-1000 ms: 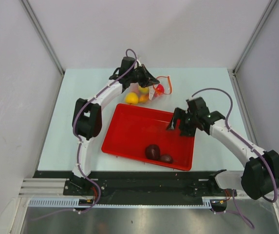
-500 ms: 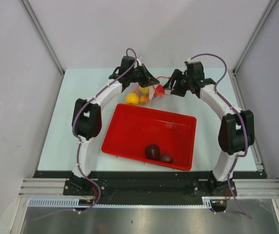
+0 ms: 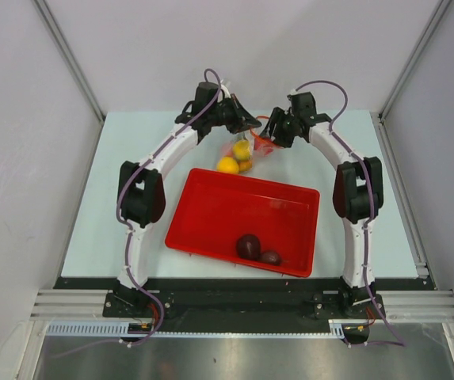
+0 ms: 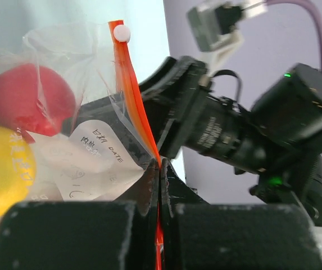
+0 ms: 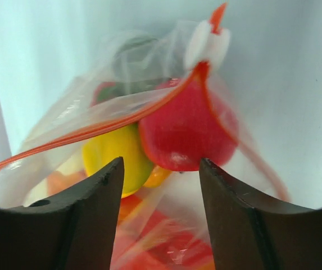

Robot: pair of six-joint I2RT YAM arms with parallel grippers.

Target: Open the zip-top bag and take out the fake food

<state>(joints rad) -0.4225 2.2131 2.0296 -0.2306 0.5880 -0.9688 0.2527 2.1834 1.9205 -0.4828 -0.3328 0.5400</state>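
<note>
Behind red tray (image 3: 227,207), left jaws clench zip-top bag (image 4: 96,152); right jaws gape.

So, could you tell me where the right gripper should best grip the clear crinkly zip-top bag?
Probably the free stretch of the orange zip strip, approached from the mouth side: a thin edge in front of the red toy fruit, apart from where the left gripper pinches it.
</note>
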